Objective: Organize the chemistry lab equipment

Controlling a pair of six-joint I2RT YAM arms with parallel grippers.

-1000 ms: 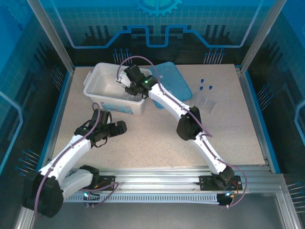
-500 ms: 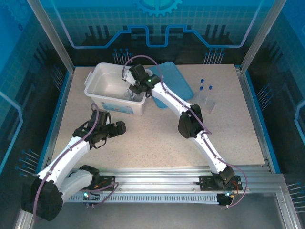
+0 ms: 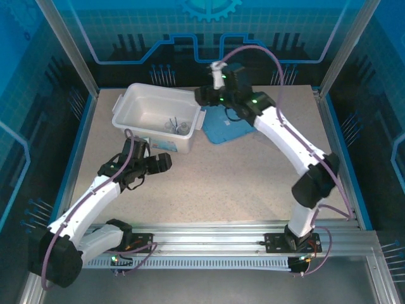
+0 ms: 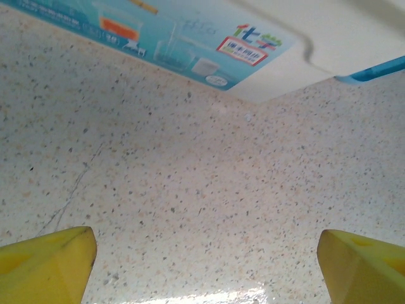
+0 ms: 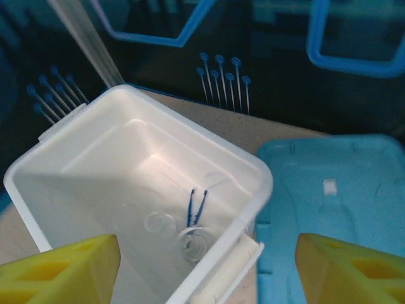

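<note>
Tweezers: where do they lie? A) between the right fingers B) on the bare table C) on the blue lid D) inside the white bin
D: the right wrist view shows the tweezers on the floor of the bin, beside glassware.

Overhead view faces down; both closer wrist views share the white bin.

Even blue-tinted light w/ soft shadows (bkgd dim, slightly blurry).

Glass beakers, blue tweezers in bin
</note>
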